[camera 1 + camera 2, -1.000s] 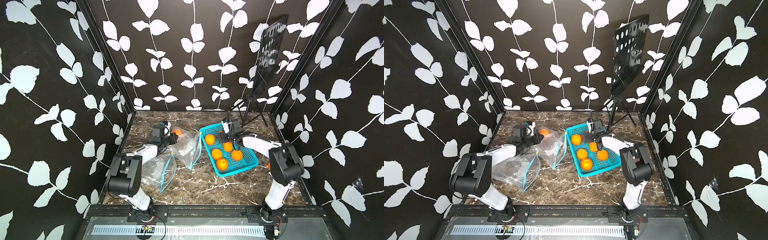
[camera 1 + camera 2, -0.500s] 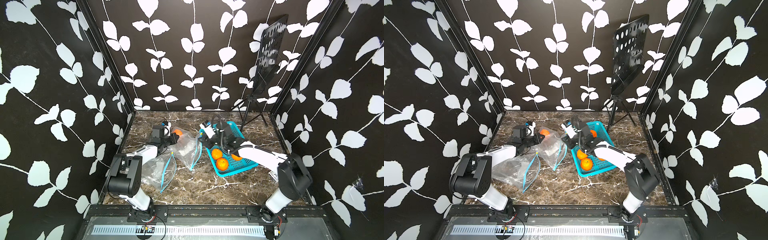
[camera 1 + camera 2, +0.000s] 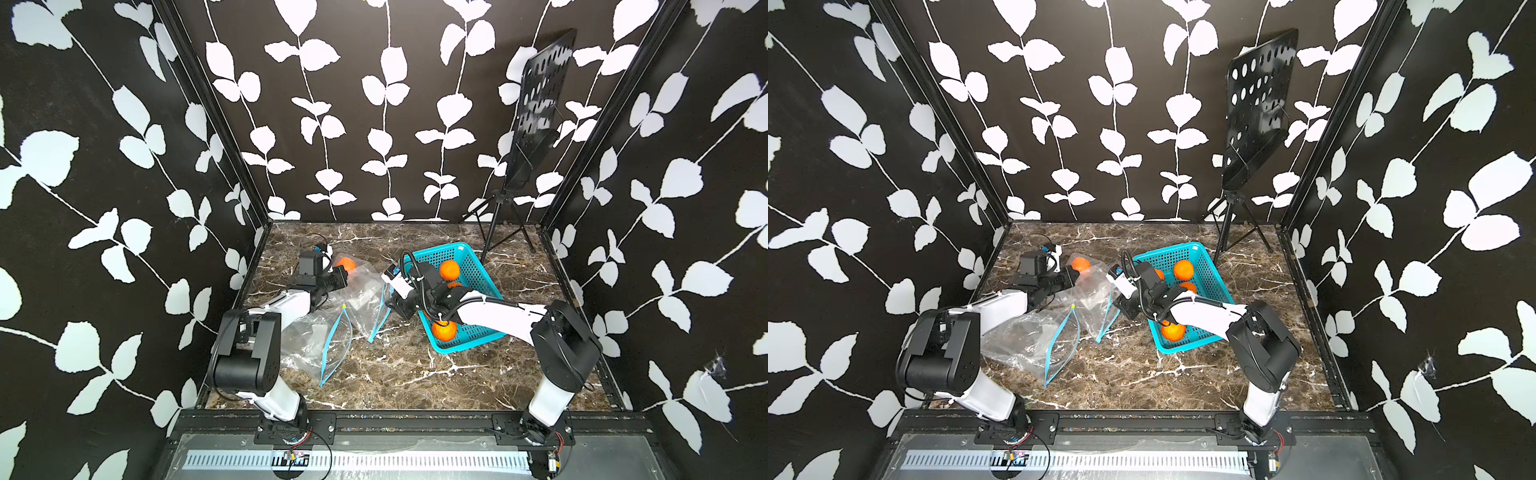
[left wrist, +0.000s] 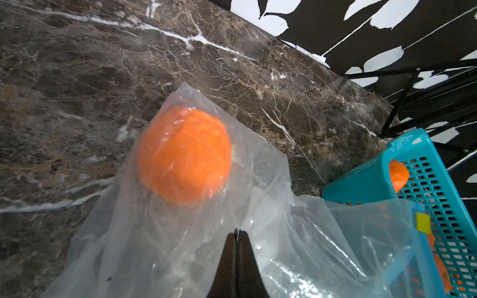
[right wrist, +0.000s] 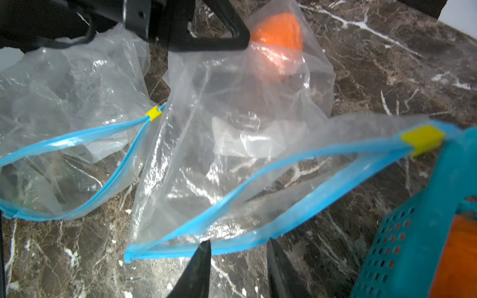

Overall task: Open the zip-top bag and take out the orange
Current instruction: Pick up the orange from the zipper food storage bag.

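Right gripper [image 5: 237,249], jaws apart, sits at the open blue mouth [image 5: 322,152] of the bag [image 5: 206,108], beside the basket [image 5: 444,178]; close now and you may pinch both lips, sealing your way in. Beyond, your left gripper [image 4: 236,234] is clamped together on the film, so a slip there lets the bag bunch. Farthest, the orange [image 4: 184,154] lies in the bag's closed end, where loose film may snag you.

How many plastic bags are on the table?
2. The far bag holds an orange beside the basket; the near bag lies in front of it.
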`<state>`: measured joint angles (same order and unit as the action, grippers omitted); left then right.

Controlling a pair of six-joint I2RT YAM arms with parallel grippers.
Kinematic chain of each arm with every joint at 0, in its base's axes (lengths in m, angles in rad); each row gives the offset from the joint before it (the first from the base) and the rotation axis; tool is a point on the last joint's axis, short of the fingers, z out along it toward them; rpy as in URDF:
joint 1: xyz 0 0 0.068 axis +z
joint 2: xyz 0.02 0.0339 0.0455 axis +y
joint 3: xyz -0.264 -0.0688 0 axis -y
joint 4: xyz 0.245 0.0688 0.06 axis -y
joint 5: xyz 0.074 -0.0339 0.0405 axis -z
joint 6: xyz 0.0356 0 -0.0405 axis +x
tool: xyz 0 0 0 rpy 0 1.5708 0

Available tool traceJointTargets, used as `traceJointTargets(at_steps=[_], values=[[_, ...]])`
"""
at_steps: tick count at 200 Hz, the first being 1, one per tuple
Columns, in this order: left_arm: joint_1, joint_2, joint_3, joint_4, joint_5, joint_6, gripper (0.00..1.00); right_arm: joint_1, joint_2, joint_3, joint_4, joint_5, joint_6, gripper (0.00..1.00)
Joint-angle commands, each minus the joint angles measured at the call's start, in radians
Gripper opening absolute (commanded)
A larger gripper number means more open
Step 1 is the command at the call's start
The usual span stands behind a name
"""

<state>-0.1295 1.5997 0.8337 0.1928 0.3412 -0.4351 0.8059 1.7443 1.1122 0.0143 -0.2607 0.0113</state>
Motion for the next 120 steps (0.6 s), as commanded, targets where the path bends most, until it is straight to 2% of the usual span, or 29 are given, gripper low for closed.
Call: traceJointTargets(at_steps=[1,19,44,66,92,120], values=[[0.019,0.027,-0.006,0.035,0.041,-0.017,0.00,0.013,-0.042,-0.035,0.033,0.019,-0.018,0.35],[0.019,0.044,0.005,0.046,0.077,-0.030,0.00,0.013,-0.007,-0.030,0.082,-0.004,-0.026,0.35],[0.019,0.070,0.003,0.083,0.126,-0.054,0.00,0.013,0.105,0.070,0.112,-0.062,-0.016,0.35],[0.027,0.074,-0.007,0.088,0.140,-0.057,0.00,0.013,0.206,0.171,0.123,-0.060,-0.004,0.36],[0.052,0.102,-0.027,0.172,0.246,-0.116,0.00,0.013,0.295,0.279,0.109,-0.054,-0.011,0.37],[0.051,0.079,-0.047,0.209,0.252,-0.142,0.00,0.013,0.365,0.335,0.125,-0.036,0.014,0.39]])
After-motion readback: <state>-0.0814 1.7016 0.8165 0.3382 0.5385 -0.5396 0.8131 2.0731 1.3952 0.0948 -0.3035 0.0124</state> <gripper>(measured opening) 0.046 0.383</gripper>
